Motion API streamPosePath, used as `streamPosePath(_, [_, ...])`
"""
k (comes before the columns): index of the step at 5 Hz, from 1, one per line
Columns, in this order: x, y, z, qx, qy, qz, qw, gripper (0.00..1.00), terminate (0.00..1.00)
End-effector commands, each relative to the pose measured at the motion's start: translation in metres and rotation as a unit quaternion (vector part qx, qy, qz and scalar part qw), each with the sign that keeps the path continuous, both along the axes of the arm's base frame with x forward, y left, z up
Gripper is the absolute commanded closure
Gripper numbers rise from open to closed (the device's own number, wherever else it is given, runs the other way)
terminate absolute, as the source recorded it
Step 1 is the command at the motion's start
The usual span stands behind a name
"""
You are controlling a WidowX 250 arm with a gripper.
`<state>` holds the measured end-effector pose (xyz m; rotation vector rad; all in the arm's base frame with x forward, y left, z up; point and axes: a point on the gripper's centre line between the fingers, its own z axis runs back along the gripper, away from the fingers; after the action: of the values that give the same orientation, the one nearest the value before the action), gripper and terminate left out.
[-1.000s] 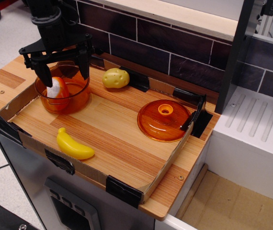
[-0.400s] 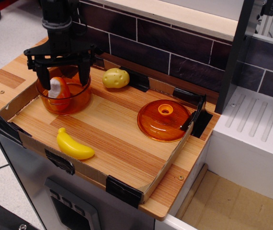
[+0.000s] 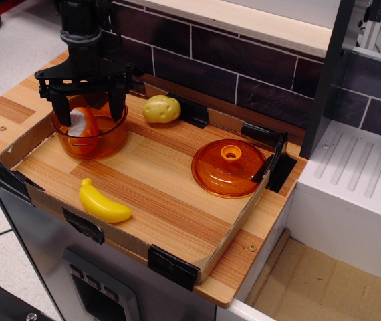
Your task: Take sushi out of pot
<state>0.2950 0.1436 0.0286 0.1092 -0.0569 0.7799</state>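
I see my gripper (image 3: pixel 89 112) over the pot (image 3: pixel 90 137), jaws spread wide. The sushi (image 3: pixel 81 122) stands inside, at the pot's nine o'clock side.

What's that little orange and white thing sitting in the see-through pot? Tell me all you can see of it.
It is the sushi, a small toy piece that looks like plastic: a white rice-like block with an orange top. It stands tilted inside the transparent orange pot, leaning toward its left wall, at the tray's back left corner. The black pincer hangs open right over it, one finger on each side. Whether a finger touches it cannot be told.
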Motion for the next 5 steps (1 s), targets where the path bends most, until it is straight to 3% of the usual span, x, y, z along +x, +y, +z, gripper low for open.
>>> streamPosePath(1, [0.003, 0.007, -0.004, 0.010, -0.015, 0.002, 0.9998, 0.00, 0.00])
streamPosePath(2, [0.003, 0.010, -0.008, 0.003, -0.020, -0.002, 0.9998, 0.00, 0.00])
streamPosePath(3, [0.002, 0.009, -0.008, -0.008, -0.028, 0.001, 0.9996, 1.00, 0.00])
streamPosePath(4, [0.001, 0.008, 0.000, -0.006, -0.035, 0.002, 0.9994, 1.00, 0.00])
streamPosePath(5, [-0.004, 0.007, 0.024, -0.002, -0.053, -0.002, 0.9986, 1.00, 0.00])
